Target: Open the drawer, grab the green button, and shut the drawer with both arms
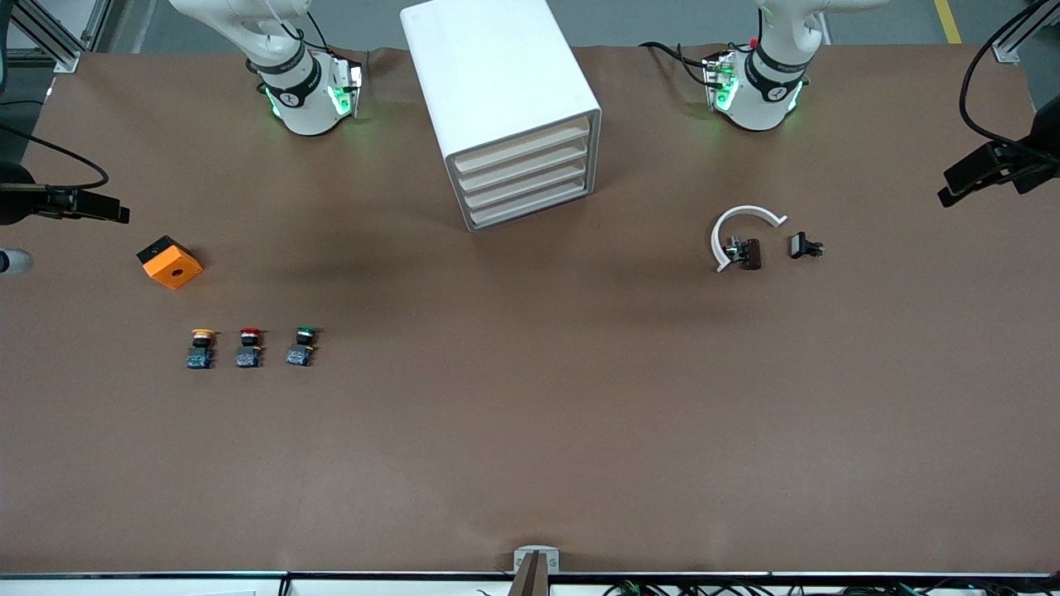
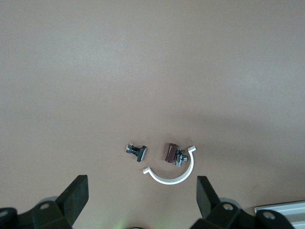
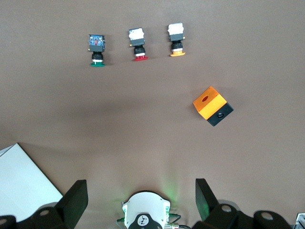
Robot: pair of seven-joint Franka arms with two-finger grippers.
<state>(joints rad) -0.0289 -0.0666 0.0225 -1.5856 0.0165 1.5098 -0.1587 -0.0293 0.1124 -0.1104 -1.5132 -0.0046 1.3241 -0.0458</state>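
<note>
— Brown paper covers the whole table. How do the jaws stand?

— Both are spread wide and empty. The left gripper [image 2: 143,195] hangs by its own base, over the table just short of a white curved clip [image 2: 171,174] and two small dark parts [image 2: 137,151]. The right gripper [image 3: 141,191] hangs by its base too. Both arms are moving.

— And the button?

— The button [image 1: 302,346], with its green cap, lies in the open on the table toward the right arm's end. It is the one of a row of three closest to the middle, beside the red-capped button [image 1: 249,348] and the yellow-capped button [image 1: 201,348]. An orange box [image 1: 170,262] sits farther from the front camera than that row.

— The drawer?

— The white drawer cabinet [image 1: 513,116] stands between the two bases with all four fronts flush and shut. I judge that the task has not begun; opening comes first.

— What does that need?

— I see no handles, so a finger probably has to hook a drawer edge while the other arm steadies the cabinet.
</note>
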